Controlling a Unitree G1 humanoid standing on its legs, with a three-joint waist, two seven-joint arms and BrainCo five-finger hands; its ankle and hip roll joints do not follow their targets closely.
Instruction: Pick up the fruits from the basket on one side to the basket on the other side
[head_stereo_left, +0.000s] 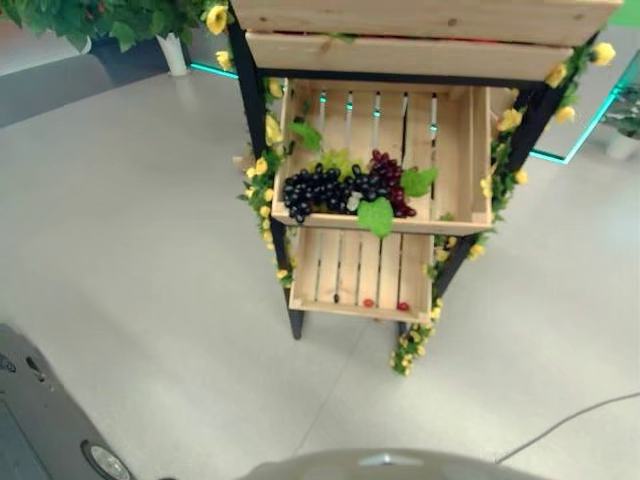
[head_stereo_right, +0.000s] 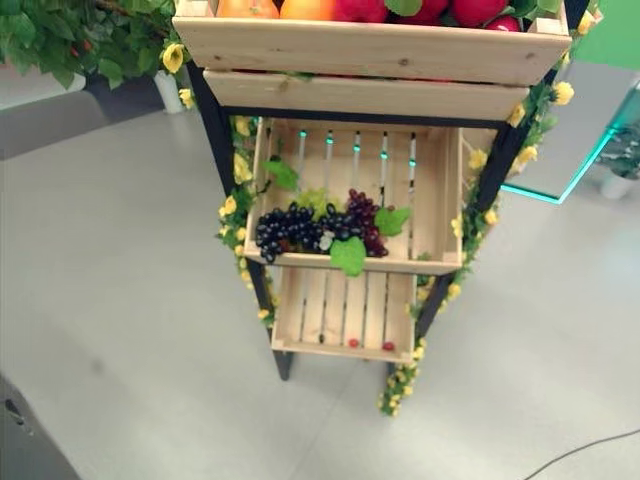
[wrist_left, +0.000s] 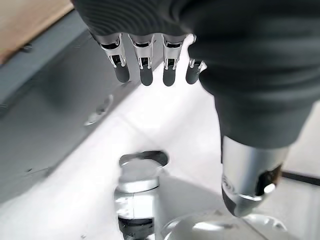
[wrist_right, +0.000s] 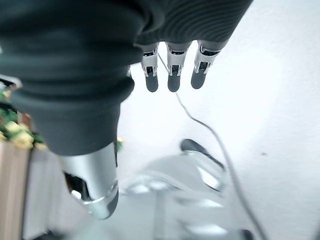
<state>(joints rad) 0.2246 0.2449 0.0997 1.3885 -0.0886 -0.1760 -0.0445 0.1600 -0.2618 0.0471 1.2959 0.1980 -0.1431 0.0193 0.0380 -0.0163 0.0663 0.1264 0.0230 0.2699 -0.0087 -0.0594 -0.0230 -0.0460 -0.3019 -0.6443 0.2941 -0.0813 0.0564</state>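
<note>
both hands hang with fingers straight and apart, left hand (wrist_left: 150, 60) and right hand (wrist_right: 172, 65) holding nothing above bare floor (head_stereo_left: 150, 250). the grapes (head_stereo_left: 345, 188) lie at the front edge of the middle crate (head_stereo_left: 470, 160), with oranges and apples (head_stereo_right: 350, 8) in the crate above it.

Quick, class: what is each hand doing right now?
Left hand: open, fingers straight, holding nothing.
Right hand: open, fingers straight, holding nothing.

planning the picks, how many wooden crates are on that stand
3: top crate with red and orange fruit, middle crate with grapes, bottom crate. More may sit above the frame.
</note>
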